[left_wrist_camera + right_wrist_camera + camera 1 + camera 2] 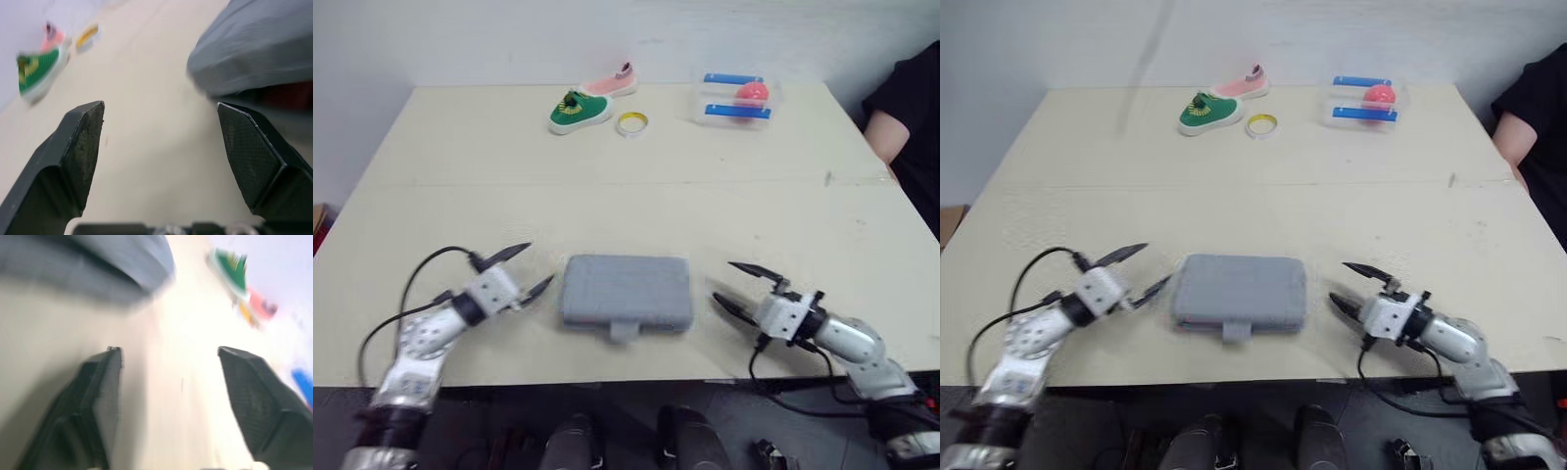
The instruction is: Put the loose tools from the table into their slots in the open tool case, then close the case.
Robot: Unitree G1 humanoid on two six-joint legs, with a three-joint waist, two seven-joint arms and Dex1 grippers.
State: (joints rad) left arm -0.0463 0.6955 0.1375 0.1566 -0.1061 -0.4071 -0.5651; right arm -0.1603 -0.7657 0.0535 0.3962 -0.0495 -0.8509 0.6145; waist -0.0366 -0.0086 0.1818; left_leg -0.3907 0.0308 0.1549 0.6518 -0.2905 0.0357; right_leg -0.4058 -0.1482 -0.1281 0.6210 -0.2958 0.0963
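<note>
Between the splayed left gripper (539, 262) and splayed right gripper (722, 279) lies one closed tool case (626, 292).

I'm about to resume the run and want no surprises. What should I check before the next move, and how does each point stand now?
1. Tool case lid down: ok, it lies shut between the grippers.
2. Latch tab fastened: cannot tell.
3. Tools in their slots: cannot tell, the shut lid hides the inside.
4. Left gripper open and empty: ok.
5. Right gripper open and empty: ok.
6. Person's arm away from both grippers: ok, it sits at the table's far right edge.
</note>
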